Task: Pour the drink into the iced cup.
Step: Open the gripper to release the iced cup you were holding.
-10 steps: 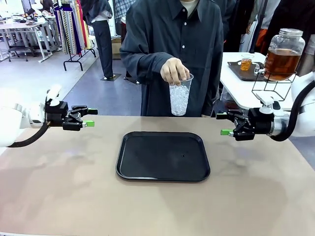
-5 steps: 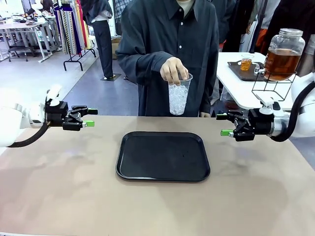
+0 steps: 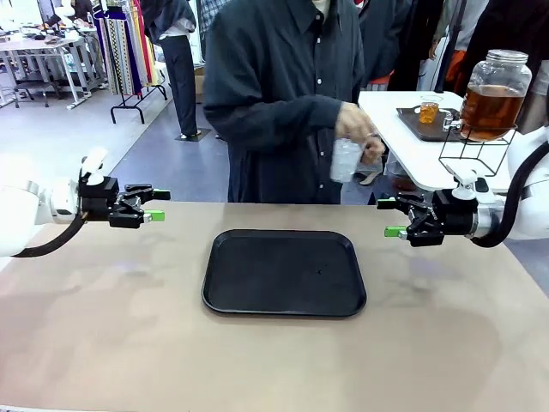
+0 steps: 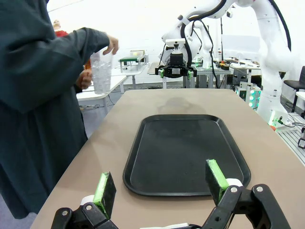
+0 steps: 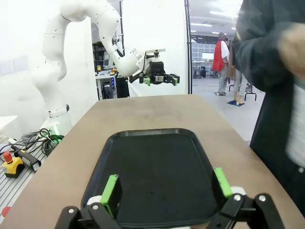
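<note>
Both the left gripper [image 3: 156,206] and right gripper [image 3: 390,217] hover spread and empty above the table's [image 3: 103,326] side edges, while the drink [image 3: 491,110] sits in its jar on a side table beyond the far right corner.

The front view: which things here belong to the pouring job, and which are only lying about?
For the job:
- iced cup, held in the person's hands, off the table
- jar of drink on a wire stand at the side table

Only lying about:
- black tray, nothing on it
- small amber cup on the far dark tray
</note>
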`<state>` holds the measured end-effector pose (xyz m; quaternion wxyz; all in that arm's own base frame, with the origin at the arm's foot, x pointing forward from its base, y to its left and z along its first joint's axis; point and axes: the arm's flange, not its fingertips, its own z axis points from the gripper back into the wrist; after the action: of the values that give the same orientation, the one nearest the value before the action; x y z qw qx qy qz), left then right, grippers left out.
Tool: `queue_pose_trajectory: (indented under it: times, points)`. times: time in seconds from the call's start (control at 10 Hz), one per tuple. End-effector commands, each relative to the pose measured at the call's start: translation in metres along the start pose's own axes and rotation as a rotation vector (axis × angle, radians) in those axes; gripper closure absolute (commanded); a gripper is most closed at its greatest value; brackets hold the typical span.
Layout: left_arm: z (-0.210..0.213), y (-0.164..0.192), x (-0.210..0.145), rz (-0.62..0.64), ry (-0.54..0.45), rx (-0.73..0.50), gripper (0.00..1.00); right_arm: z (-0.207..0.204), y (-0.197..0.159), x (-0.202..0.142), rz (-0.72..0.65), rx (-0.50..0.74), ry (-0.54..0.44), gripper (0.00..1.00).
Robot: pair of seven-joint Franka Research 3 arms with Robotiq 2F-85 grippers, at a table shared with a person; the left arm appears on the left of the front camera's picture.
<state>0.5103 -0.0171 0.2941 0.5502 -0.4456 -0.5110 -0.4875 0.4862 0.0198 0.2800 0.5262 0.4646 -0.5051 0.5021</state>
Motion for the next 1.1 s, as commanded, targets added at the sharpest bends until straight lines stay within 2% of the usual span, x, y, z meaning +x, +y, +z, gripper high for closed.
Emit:
queue_pose_trajectory:
  times: [0.0, 1.0]
  points:
    - [-0.0006, -0.0003, 0.0019, 0.005, -0.006, -0.001, 0.00, -0.0016, -0.0002, 0.0034, 0.006, 0.003, -0.002, 0.00]
    - [-0.0006, -0.0003, 0.0019, 0.005, -0.006, -0.001, 0.00, -0.0016, -0.0002, 0.0034, 0.006, 0.003, -0.002, 0.00]
